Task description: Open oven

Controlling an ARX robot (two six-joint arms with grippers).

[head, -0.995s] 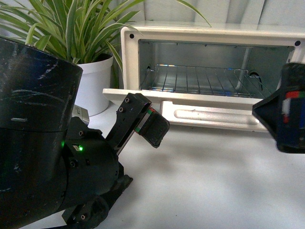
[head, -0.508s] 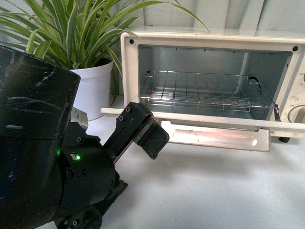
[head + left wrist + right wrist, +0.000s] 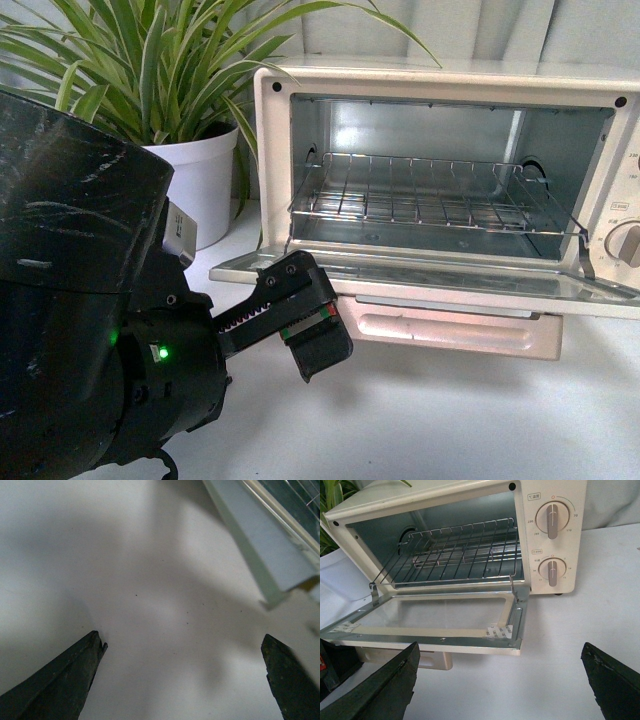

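Not done yet: oven (image 3: 440,85) door (image 3: 450,282) only partly lowered, mid-frame. Left gripper (image 3: 182,639) and right gripper (image 3: 500,647) wide, empty; next, left gripper pushing the door further down.

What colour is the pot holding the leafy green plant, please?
White; the round pot shows best in the front view.

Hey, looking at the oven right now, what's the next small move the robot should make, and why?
Probably push the oven door further down with the left gripper. The door is only partly down, with the rack exposed. The gripper's jaws are open near the door's corner and hold nothing, and the opening isn't done yet.
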